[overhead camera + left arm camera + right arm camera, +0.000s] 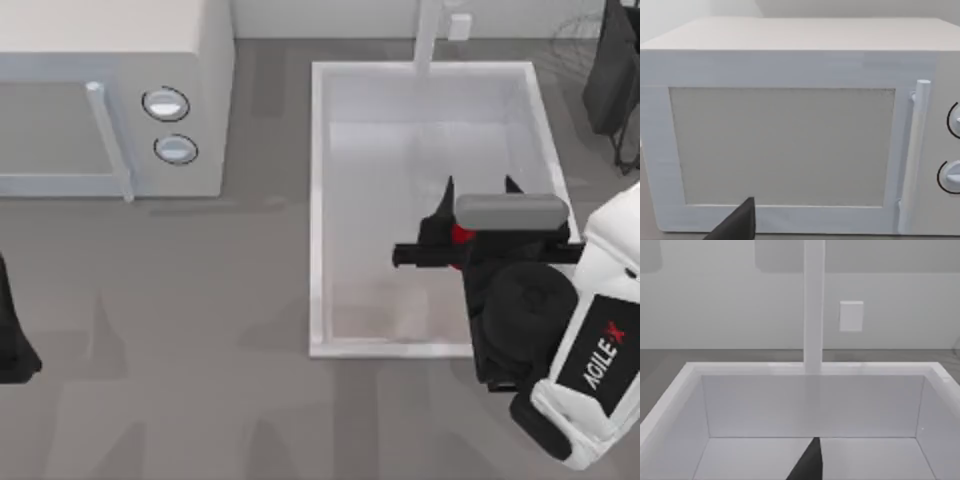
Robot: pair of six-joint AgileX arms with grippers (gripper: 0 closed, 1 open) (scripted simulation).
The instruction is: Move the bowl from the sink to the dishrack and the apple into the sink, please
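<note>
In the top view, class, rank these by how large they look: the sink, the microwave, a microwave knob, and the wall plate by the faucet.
1. Sink and microwave: similar; the microwave is cut off at the frame edge, so unranked.
2. Knob.
3. Wall plate: close to the knob, slightly smaller.

A white microwave faces the camera, its wide grey door window beside a vertical white handle. Two round knobs sit past the handle. One dark claw fingertip shows in the foreground.
</note>
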